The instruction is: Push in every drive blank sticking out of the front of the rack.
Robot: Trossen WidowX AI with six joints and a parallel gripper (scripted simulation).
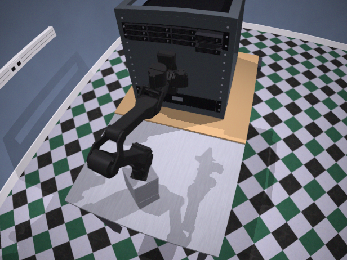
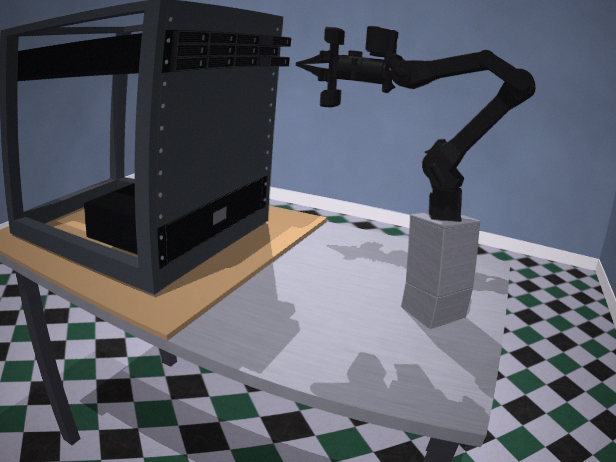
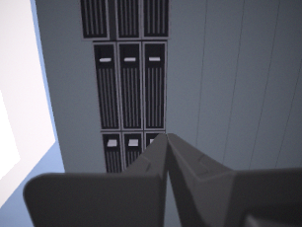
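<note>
The dark rack [image 1: 197, 76] [image 2: 215, 125] [image 3: 217, 74] stands upright, with rows of drive blanks high on its front. In its right-hand column, the top blank [image 1: 209, 39] [image 2: 283, 41] [image 3: 95, 20] and the bottom blank [image 1: 208, 50] [image 2: 281, 61] [image 3: 156, 20] stick out. The middle blank between them [image 2: 269, 51] [image 3: 128, 20] sits further in. The other columns look flush. My gripper [image 2: 297, 64] [image 3: 166, 140] is shut and empty, pointing at the rack front with a gap before it. In the wrist view its tips overlap the lower end of the blank rows; the top view hides the tips.
The rack stands on a tan board [image 1: 239, 124] [image 2: 170, 325] at the far end of the grey table [image 1: 174, 152] [image 2: 350, 320]. A black unit with a pale label [image 1: 177, 98] [image 2: 219, 215] is low in the rack. The arm stands on a grey block [image 1: 146, 194] [image 2: 440, 260].
</note>
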